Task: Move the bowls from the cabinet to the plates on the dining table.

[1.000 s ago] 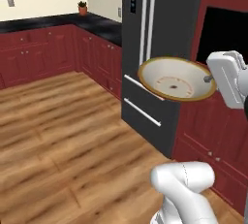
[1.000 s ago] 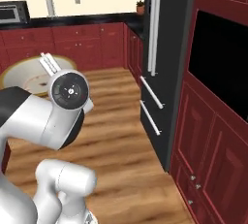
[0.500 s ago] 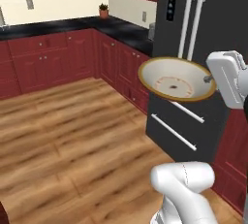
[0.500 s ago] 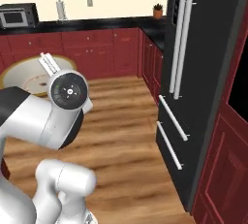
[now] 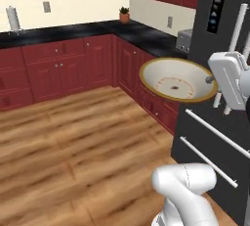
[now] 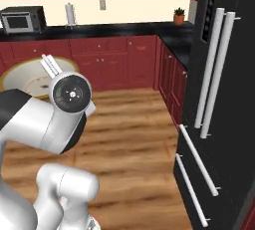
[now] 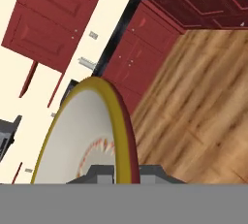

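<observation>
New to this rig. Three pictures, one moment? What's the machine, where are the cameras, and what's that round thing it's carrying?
Yes, one moment, three cameras. The machine is a white robot arm on a base that can drive, in a rendered kitchen. Two cameras ride on the base behind the arm, one to its left and one to its right, looking forward over it. The third sits on the hand and looks along the fingers.

The round thing is a shallow bowl, cream-white inside with a tan-gold rim. The gripper is shut on its rim; in the hand view the rim passes between the fingers.

Around it: a wooden floor, dark red cabinets under a black counter, a black fridge, and a microwave.
</observation>
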### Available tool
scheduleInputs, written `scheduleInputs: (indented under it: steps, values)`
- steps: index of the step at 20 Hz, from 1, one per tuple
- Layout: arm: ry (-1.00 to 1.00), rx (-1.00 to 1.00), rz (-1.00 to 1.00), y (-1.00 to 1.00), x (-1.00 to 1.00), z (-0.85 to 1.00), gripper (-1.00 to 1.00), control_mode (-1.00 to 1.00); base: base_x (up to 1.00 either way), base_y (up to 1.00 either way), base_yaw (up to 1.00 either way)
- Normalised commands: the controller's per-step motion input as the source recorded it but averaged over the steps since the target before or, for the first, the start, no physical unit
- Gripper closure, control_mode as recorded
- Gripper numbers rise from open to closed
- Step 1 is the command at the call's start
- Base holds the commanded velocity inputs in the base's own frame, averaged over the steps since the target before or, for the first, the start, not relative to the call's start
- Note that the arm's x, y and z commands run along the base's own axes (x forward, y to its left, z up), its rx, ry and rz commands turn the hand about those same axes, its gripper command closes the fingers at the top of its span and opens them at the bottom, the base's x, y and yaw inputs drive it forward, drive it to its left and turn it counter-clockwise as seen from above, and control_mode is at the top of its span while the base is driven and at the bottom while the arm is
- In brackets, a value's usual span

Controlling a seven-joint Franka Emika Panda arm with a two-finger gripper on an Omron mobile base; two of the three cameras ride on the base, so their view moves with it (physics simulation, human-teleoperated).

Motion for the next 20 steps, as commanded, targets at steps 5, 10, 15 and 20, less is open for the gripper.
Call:
scheduleInputs:
  steps: [5, 10, 15, 20]
  values:
    - [0.00, 0.00, 0.00, 0.00, 0.00, 0.00, 1.00, 1.00, 1.00, 0.00, 0.15]
    - [0.00, 0.00, 0.00, 0.00, 0.00, 0.00, 1.00, 1.00, 1.00, 0.00, 0.15]
    - [0.00, 0.00, 0.00, 0.00, 0.00, 0.00, 1.00, 1.00, 1.00, 0.00, 0.14]
    - [0.00, 0.00, 0.00, 0.00, 0.00, 0.00, 1.00, 1.00, 1.00, 0.00, 0.12]
